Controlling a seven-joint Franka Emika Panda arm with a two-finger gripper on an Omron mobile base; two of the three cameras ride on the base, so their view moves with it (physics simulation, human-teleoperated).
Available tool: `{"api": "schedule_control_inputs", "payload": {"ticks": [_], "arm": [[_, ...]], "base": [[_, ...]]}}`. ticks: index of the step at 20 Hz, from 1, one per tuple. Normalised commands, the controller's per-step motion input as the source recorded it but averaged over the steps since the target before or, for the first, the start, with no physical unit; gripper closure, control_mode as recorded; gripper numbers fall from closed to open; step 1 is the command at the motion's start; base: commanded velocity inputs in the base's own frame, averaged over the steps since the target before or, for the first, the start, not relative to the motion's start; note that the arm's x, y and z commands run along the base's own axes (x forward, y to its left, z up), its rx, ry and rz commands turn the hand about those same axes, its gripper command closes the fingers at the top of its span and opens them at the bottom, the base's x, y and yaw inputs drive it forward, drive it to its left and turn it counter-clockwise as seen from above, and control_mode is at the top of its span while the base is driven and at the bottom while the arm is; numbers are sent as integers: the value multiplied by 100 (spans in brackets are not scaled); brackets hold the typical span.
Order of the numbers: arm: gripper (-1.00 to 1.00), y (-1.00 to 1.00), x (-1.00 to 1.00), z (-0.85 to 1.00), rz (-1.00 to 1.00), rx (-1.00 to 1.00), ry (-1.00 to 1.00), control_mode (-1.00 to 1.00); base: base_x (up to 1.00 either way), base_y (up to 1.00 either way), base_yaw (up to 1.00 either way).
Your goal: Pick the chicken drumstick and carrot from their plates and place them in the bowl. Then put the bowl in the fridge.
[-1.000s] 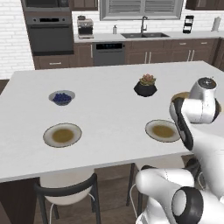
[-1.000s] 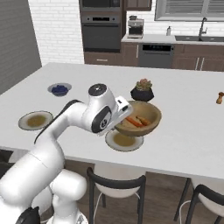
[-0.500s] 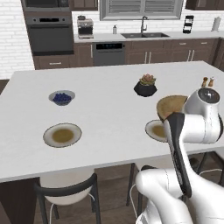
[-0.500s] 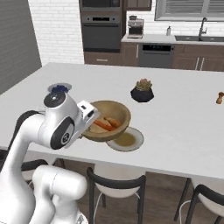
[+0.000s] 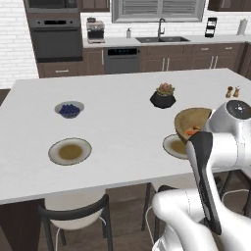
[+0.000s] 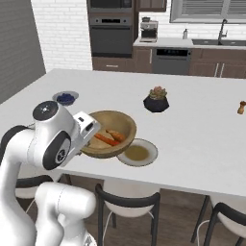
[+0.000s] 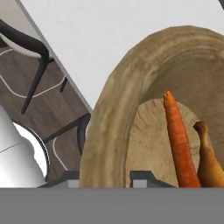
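Note:
My gripper (image 6: 92, 129) is shut on the near rim of the wooden bowl (image 6: 115, 126), which hangs just above the counter's front edge. In the hand view the fingertips (image 7: 142, 178) straddle the thick bowl (image 7: 109, 131) wall. Inside lie the carrot (image 7: 178, 140) and, beside it, the chicken drumstick (image 7: 209, 157); both also show as the carrot (image 6: 106, 140) and the drumstick (image 6: 116, 135). One plate (image 6: 140, 153) of soup sits partly under the bowl's right side. In the left base view the bowl (image 5: 192, 120) peeks out behind my arm, with a plate (image 5: 171, 145) below it and the other plate (image 5: 70, 150) at the left. The fridge is out of view.
A small bowl of blueberries (image 6: 65, 98) and a black plant pot (image 6: 156, 101) stand further back on the white island (image 6: 202, 129). Shakers (image 5: 232, 91) sit at its right end. Dark stools (image 6: 127, 211) line the near edge. Oven and sink counter run along the back wall.
My arm has swung leftward in the right base view, carrying the bowl with both foods off toward the counter's near edge, past the plate.

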Motion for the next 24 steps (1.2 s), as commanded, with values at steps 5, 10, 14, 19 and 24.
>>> {"api": "schedule_control_inputs", "payload": {"ticks": [5,10,14,19,24], "arm": [[100,0,-4,0,0,0,0,100],[100,0,0,0,0,0,0,100],[100,0,0,0,0,0,0,100],[100,0,0,0,0,0,0,100],[100,0,0,0,0,0,0,100]], "base": [[-63,0,0],[-67,-2,-30],[-19,0,-70],[-4,0,-83],[1,0,-84]]}}
